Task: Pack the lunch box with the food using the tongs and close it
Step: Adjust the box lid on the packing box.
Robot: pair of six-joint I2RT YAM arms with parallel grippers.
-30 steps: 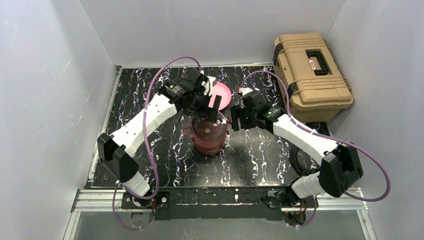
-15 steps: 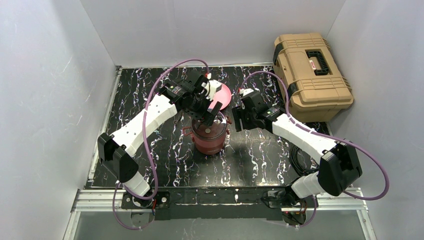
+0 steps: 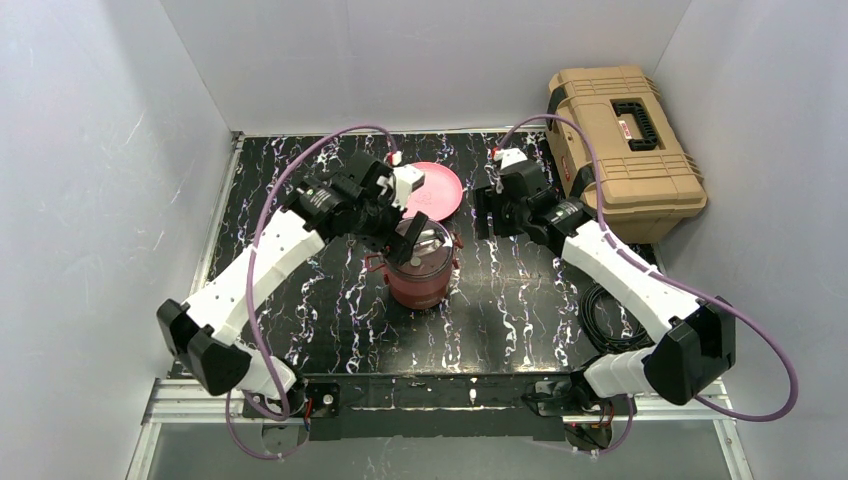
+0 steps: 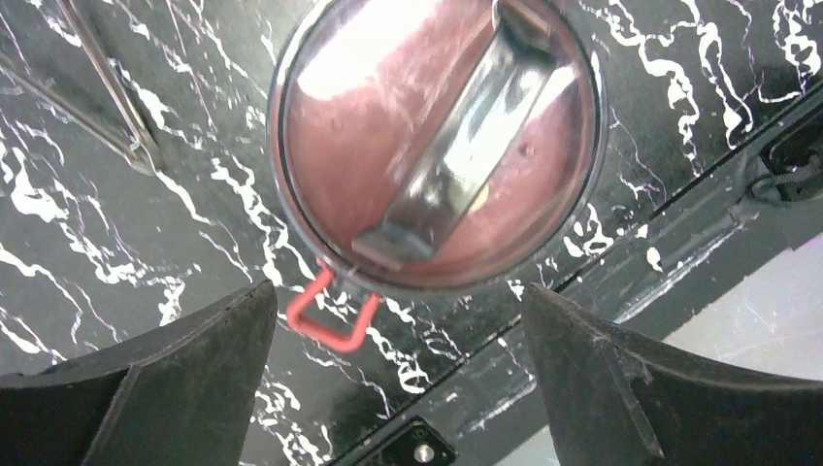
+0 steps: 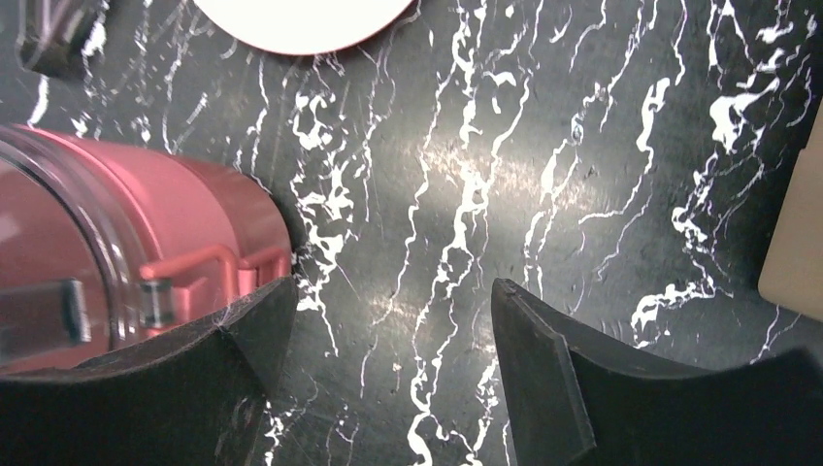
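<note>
L claw nearer the front; lunch box below

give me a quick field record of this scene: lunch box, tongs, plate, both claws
lunch box: upright mid-table, handled lid on top
tongs: lying on the table beside the lunch box, not held
plate: behind the lunch box, nothing seen on it
left claw: open, empty, above the lid's edge
right claw: open, empty, over bare table right of the lunch box
toolbox: far right corner, closed
</note>
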